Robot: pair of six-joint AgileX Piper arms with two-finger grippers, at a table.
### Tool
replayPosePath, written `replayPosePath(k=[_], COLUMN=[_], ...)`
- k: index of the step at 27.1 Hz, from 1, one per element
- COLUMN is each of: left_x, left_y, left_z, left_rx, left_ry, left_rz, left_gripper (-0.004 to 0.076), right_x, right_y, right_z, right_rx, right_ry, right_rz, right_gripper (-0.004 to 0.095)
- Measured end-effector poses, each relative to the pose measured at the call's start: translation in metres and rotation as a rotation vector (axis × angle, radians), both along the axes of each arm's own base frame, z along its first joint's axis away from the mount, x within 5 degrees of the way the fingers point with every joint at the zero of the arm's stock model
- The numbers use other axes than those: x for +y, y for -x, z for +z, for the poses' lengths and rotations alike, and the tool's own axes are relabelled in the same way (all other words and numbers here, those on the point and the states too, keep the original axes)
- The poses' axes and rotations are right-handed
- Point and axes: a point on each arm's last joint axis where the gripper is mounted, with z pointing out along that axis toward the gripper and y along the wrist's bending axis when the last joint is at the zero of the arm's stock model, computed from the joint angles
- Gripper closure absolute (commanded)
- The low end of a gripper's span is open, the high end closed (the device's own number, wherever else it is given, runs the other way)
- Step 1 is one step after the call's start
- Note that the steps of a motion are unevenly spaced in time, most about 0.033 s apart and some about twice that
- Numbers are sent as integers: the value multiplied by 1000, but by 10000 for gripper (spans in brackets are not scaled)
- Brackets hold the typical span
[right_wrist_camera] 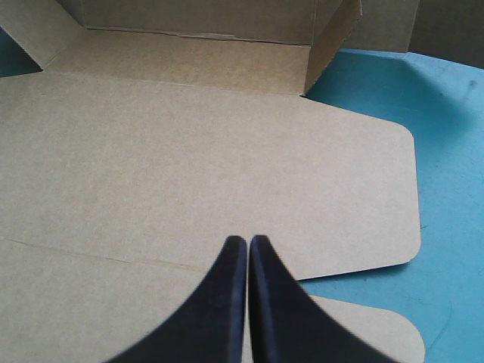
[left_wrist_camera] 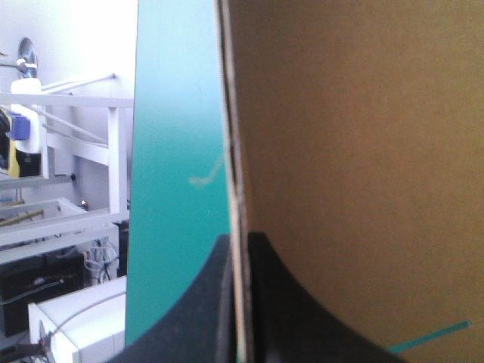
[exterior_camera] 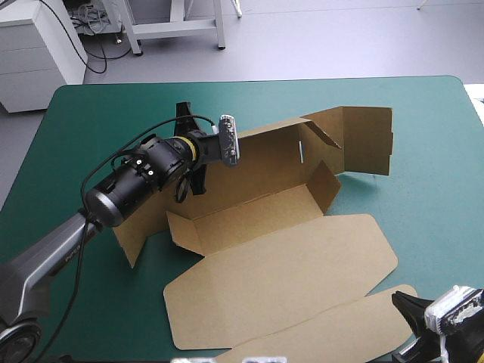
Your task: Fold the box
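The teal-green surface [exterior_camera: 91, 113] is carrying the brown box [exterior_camera: 249, 219] near its middle. The box is standing half-formed: its far wall [exterior_camera: 257, 162] is rising upright, a short end flap [exterior_camera: 327, 185] is standing at the box's right end, and the lid [exterior_camera: 287, 265] is lying flat on the box's near side. The left gripper [left_wrist_camera: 240, 240] is clamping the wall's top edge, fingers nearly together on the board. The right gripper [right_wrist_camera: 248, 240] is sitting over the lid's near part, fingers pressed together.

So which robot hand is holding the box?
The left gripper: its black fingers pinch the box by its raised back wall. The right gripper is shut too, but on nothing, just over the flat lid.
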Motion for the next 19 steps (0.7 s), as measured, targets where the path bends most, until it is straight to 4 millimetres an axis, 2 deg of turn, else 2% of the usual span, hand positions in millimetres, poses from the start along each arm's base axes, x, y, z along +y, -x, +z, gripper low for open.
replayPosePath(k=[9, 14, 19], left_x=[11, 14, 10], left_y=[30, 37, 40], left_z=[-8, -17, -35], left_rx=[-127, -156, -216], left_ry=[45, 48, 96], left_rz=[-149, -191, -257], left_gripper=[732, 732, 732], right_x=[0, 0, -5], right_y=[0, 0, -3], right_z=[0, 0, 1], right_rx=[0, -3, -35], right_ry=[-4, 0, 45], right_rz=[-2, -7, -41], right_gripper=[920, 920, 919])
